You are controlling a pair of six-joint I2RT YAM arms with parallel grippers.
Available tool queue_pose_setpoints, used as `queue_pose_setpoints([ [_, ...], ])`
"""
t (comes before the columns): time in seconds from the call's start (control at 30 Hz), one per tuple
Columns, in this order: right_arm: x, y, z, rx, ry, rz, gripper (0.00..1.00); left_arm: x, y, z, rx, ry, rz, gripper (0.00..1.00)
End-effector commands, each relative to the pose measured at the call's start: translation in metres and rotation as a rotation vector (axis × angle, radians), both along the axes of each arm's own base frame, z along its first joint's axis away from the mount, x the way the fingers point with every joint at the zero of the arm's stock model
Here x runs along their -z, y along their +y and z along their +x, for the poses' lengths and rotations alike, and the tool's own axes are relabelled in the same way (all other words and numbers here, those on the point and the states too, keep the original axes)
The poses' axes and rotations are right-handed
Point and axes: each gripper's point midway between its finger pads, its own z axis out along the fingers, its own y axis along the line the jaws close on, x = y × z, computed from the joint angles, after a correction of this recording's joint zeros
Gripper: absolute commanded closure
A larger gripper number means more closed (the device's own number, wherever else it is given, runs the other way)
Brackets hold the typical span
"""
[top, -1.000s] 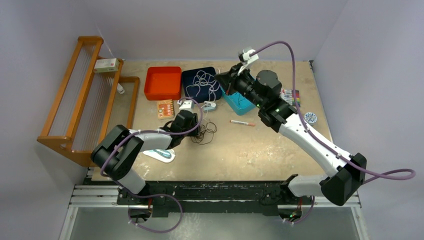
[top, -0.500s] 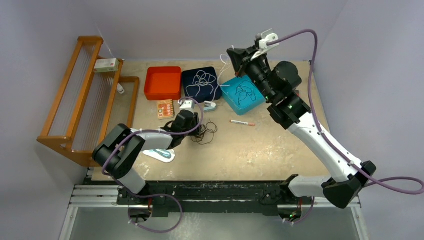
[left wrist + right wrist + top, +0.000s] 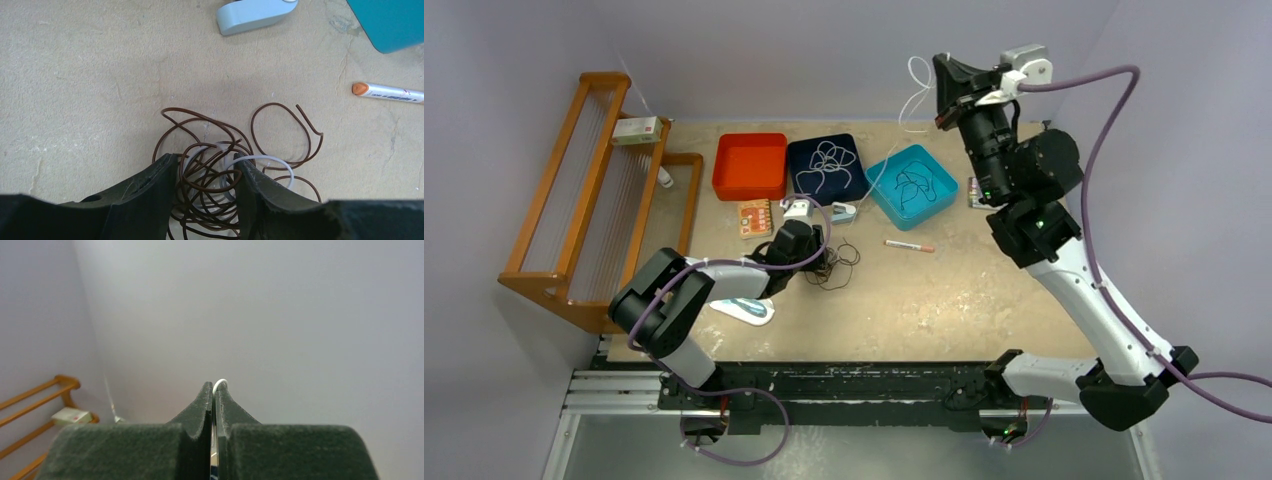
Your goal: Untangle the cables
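We find the left end effector (image 3: 205,172) low over the counter (image 3: 90,90), its fingers apart and straddling a tangle of brown and grey cables (image 3: 210,165). A navy tray (image 3: 819,140) holds a pale cable (image 3: 829,160), and a teal tray (image 3: 886,208) holds dark cables (image 3: 911,185). The right end effector (image 3: 214,390), high above the counter, is clamped on a white cable (image 3: 912,100).

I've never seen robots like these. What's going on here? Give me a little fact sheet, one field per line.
Right gripper: shut on a thin white cable, raised high above the table
Left gripper: open, astride a tangle of thin brown and grey cables on the table
Navy square tray: loose white cables inside
Teal square tray: dark cables inside
Red square tray: left of the navy tray
Slim red-and-white pen: on the table, right of the tangle
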Motion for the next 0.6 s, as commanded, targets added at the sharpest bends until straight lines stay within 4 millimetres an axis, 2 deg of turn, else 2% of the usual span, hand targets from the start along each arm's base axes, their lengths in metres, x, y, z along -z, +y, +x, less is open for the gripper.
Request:
queue_pose_setpoints([
  [0.0,-0.065,-0.047,-0.030,0.130,-0.174,0.096,1.00,0.018,0.014,-0.014,-0.016,0.058,0.055,0.54],
  [0.2,-0.090,-0.071,-0.045,0.213,-0.251,0.116,1.00,0.019,0.016,-0.015,-0.018,0.060,0.059,0.53],
  [0.57,-0.124,-0.107,-0.064,0.376,-0.360,0.120,1.00,0.021,0.020,-0.018,-0.026,0.061,0.068,0.51],
])
